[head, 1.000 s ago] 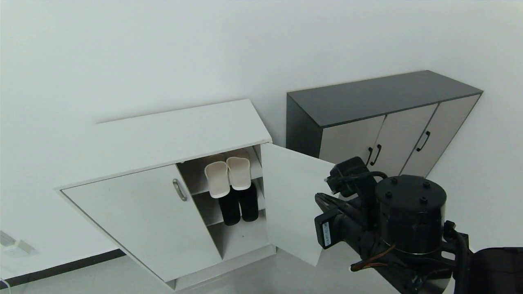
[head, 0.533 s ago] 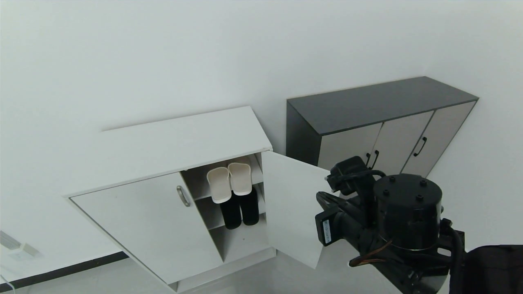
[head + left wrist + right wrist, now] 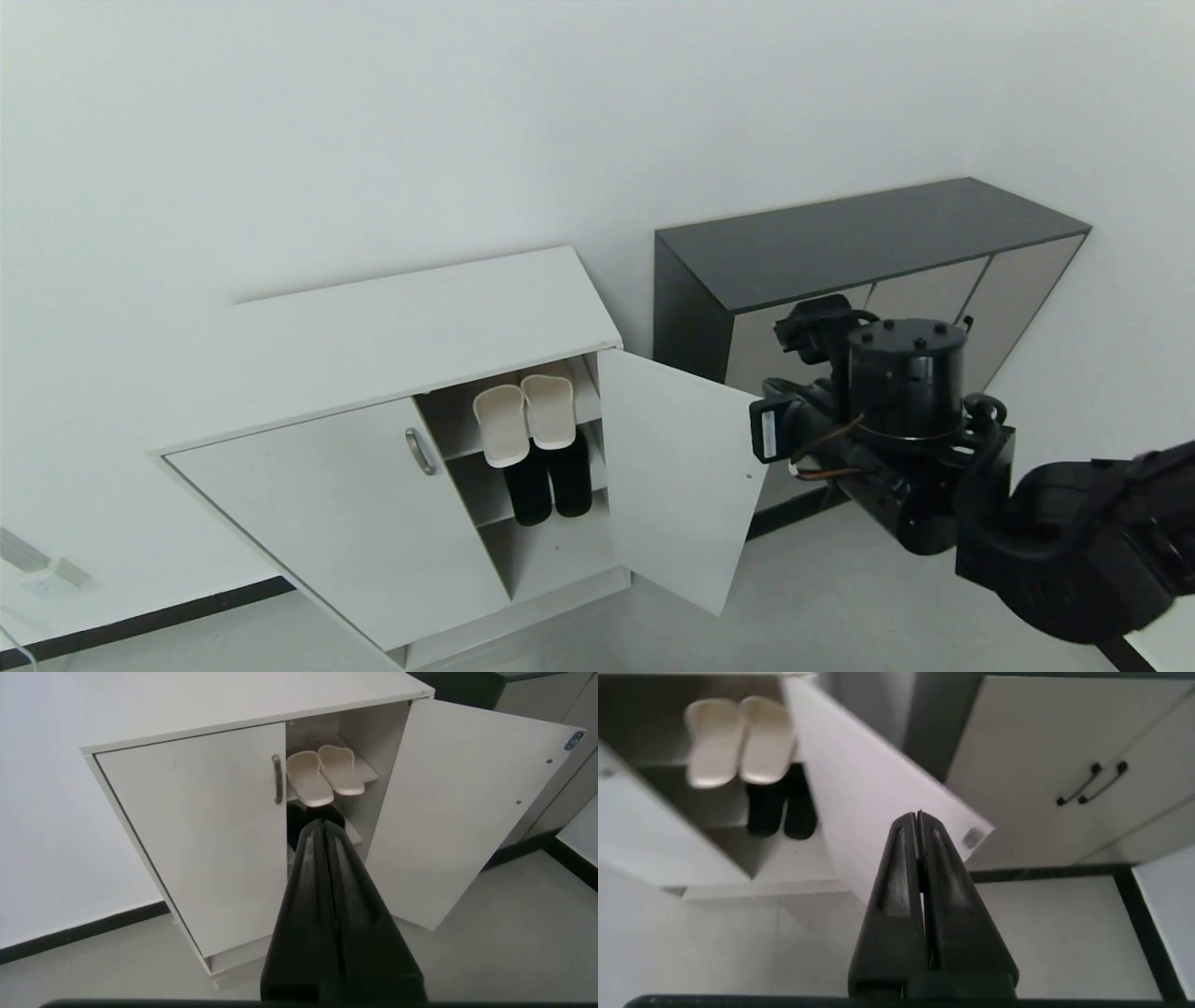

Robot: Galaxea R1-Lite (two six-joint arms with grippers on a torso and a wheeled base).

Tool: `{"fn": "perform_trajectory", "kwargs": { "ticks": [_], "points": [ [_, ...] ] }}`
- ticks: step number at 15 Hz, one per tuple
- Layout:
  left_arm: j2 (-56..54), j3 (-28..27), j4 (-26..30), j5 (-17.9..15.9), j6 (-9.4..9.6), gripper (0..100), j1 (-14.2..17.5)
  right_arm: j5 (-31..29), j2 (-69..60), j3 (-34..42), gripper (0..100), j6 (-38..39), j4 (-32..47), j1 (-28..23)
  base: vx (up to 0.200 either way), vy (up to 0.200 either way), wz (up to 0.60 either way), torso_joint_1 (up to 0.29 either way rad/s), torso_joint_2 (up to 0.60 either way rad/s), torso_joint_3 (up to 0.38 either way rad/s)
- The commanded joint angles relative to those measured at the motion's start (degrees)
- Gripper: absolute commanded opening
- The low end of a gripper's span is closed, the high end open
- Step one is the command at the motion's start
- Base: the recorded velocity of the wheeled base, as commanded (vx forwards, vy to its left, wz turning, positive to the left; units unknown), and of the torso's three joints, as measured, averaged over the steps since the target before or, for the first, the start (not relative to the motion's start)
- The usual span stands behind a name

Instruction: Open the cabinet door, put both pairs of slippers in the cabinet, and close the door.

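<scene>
The left pincer [image 3: 322, 823] and right pincer [image 3: 918, 818] are both found closed and empty, held before the white cabinet [image 3: 420, 317]. Its cabinet door [image 3: 677, 476] is found open. Inside, white slippers [image 3: 523, 420] are shelved above black slippers [image 3: 551, 485].

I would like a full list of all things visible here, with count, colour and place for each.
white cabinet: 1, white, against the wall.
open door: 1, white, cabinet's right side.
closed door: 1, white, left side, metal handle.
white slippers: 1 pair, cream-white, upper shelf.
black slippers: 1 pair, black, just below them.
second cabinet: 1, dark top, grey doors, to the right.
left pincer: 1, black, shut, facing the open compartment.
right pincer: 1, black, shut, near the open door's edge.
</scene>
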Motion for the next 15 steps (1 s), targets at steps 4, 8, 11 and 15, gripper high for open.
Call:
{"fn": "perform_trajectory", "kwargs": {
  "ticks": [4,8,11,15],
  "points": [
    [0.0,0.0,0.0,0.0,-0.19,0,0.0,3.0,9.9,-9.8,0,3.5,3.1,-8.6,0.0,0.0,0.0,0.0,0.0,0.0],
    [0.0,0.0,0.0,0.0,-0.19,0,0.0,10.0,12.4,-15.0,0,9.0,9.0,-12.1,0.0,0.0,0.0,0.0,0.0,0.0],
    [0.0,0.0,0.0,0.0,-0.19,0,0.0,11.5,15.5,-17.1,0,10.4,8.8,-13.9,0.0,0.0,0.0,0.0,0.0,0.0],
    [0.0,0.0,0.0,-0.1,-0.28,0,0.0,12.0,19.8,-19.4,0,11.4,8.7,-14.1,0.0,0.0,0.0,0.0,0.0,0.0]
  ]
}}
